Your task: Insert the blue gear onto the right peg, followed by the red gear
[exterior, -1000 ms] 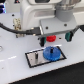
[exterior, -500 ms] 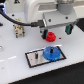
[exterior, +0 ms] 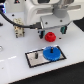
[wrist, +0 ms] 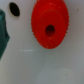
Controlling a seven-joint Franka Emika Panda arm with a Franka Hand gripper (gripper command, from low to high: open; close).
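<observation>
Sitting on plate (exterior: 35, 60): blue gear (exterior: 51, 53); red gear (exterior: 49, 36) beyond.

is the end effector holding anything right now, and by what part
Cannot be told. The red gear lies right under the end effector, and the wrist view shows it from above, cut off at the top edge, with no finger on it. The blue gear already sits on the plate.

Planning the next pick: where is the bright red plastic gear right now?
In the exterior view, the bright red plastic gear lies on the white table just under the gripper, beyond the black-bordered grey plate carrying the bright blue plastic gear.
</observation>
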